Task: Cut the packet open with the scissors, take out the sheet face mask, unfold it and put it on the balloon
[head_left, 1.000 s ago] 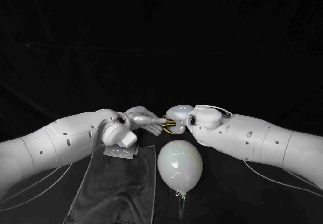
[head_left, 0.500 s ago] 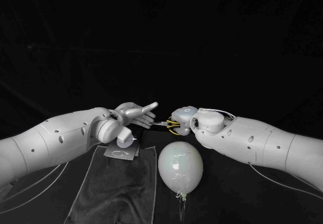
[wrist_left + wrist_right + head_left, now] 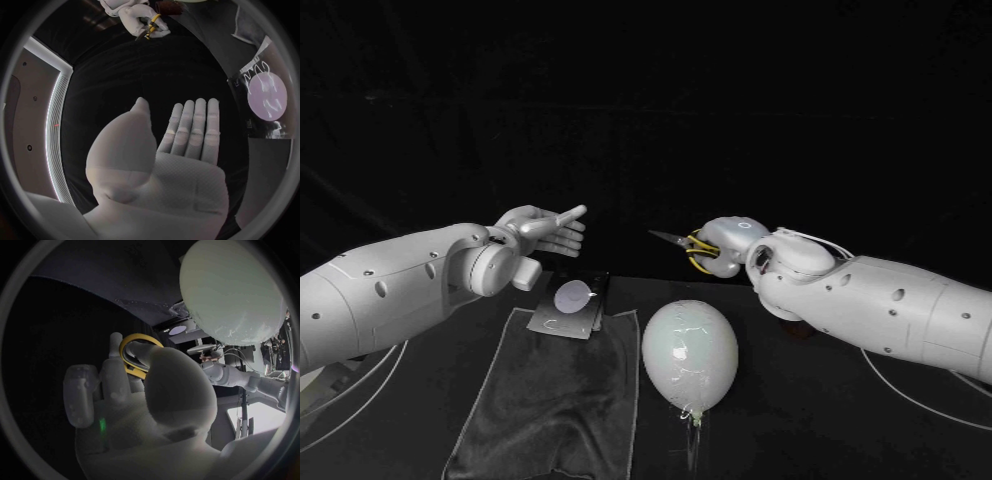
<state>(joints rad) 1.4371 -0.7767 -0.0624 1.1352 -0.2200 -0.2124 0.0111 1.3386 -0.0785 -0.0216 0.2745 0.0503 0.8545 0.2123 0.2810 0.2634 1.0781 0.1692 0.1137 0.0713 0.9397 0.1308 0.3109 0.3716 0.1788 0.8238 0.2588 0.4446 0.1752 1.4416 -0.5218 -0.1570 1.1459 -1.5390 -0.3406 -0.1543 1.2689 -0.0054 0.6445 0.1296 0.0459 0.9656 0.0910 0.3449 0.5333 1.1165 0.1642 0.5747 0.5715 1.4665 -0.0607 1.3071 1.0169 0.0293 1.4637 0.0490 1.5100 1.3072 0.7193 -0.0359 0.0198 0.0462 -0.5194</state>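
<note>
So, gripping the scissors (image 3: pixel 681 243) in the right hand (image 3: pixel 730 240), curling fingers through the yellow loops and aiming the blades across toward the left hand (image 3: pixel 545 232). Holding nothing on that left side: hanging released, palm flat, fingers straight and lying side by side, hovering above the surface (image 3: pixel 798 430).

Leaving the packet (image 3: pixel 574 300) untouched for now, lying flat on the far end of the dark cloth (image 3: pixel 538 400), near the balloon (image 3: pixel 687 350) and lower than both hands. Not spotting any cut edge on it, but not ruling one out either.

Probably needing to get that packet up off the cloth and pinched properly before any snipping.

Worrying mostly about these:
- Scraping at a thin flat packet on soft cloth and just shoving it around, or bunching up the cloth instead of lifting anything.
- Swinging those pointy tips down close to the balloon and popping it, working that near to it.
- Biting too deep with the blades and slicing the mask inside.
- Trying to snip with the packet flopping loose and watching it slide out of the blades.
</note>
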